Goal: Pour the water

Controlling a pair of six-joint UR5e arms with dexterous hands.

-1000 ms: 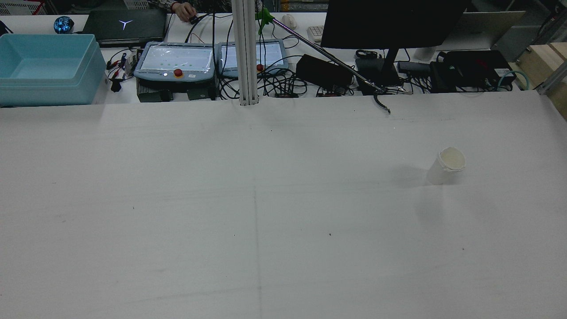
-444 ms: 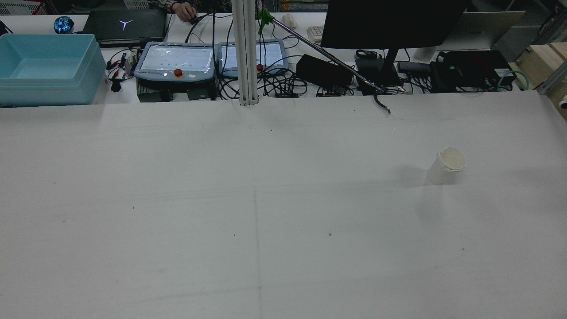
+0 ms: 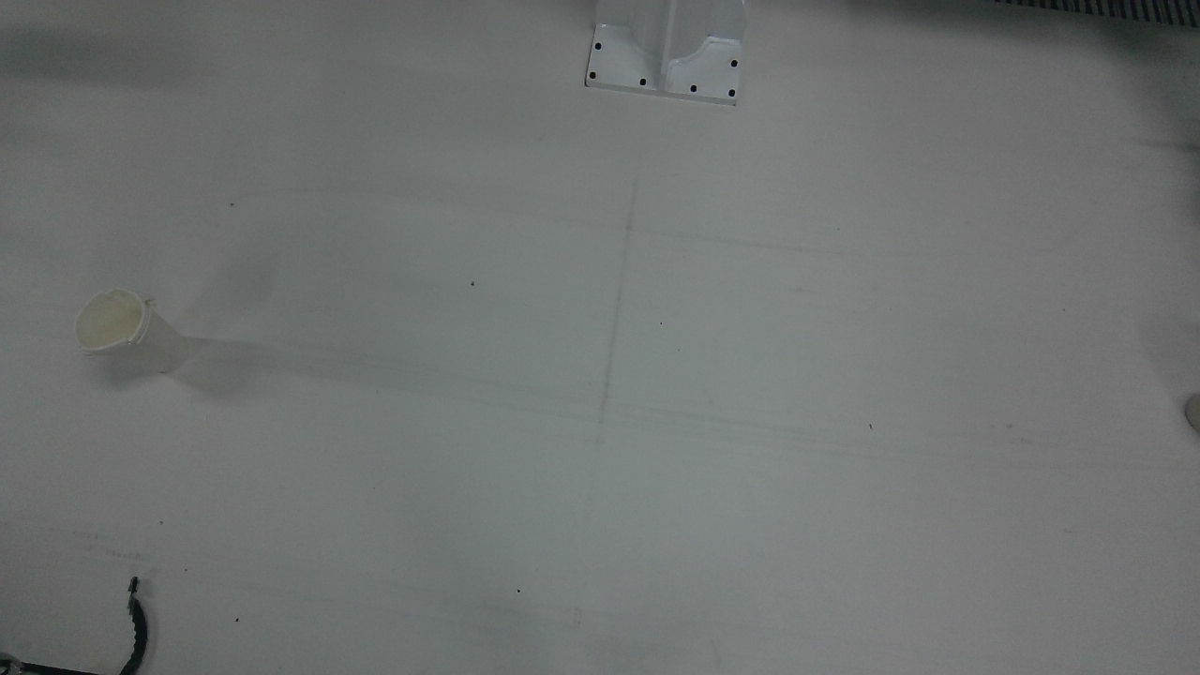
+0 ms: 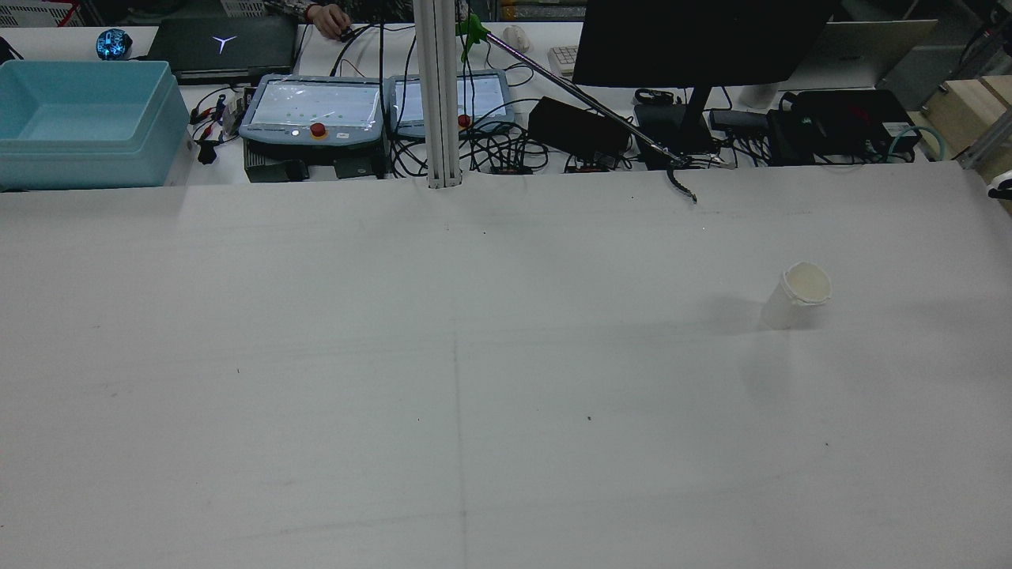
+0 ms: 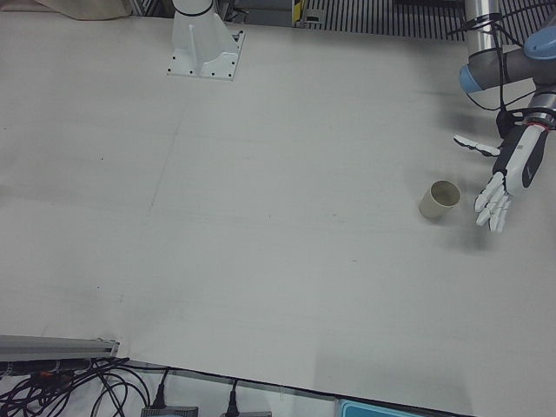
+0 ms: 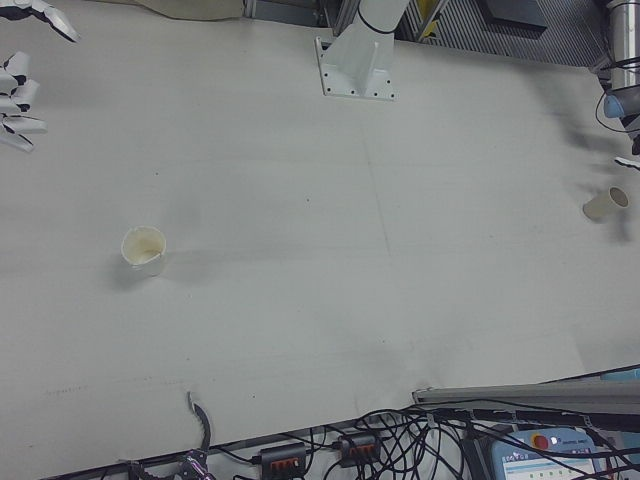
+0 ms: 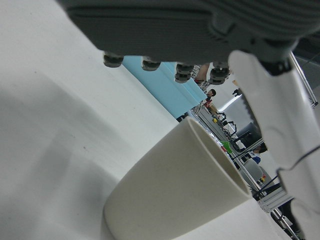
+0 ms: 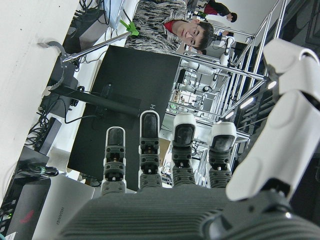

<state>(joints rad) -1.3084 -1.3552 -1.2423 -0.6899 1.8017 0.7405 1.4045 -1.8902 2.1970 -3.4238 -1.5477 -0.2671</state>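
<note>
My left hand [image 5: 508,178] hangs wide open, its white fingers [image 5: 493,207] spread, just beside a beige paper cup [image 5: 440,199] and not touching it. My right hand [image 6: 22,98] is open too, holding nothing, at the far edge of the table [image 4: 474,379]. It is well apart from the other cup [image 6: 144,249], a plain tapered paper shape, upright, with a dented rim and a pale yellowish inside. The table is matte white with faint scuffs. I can read no writing on either cup.
</note>
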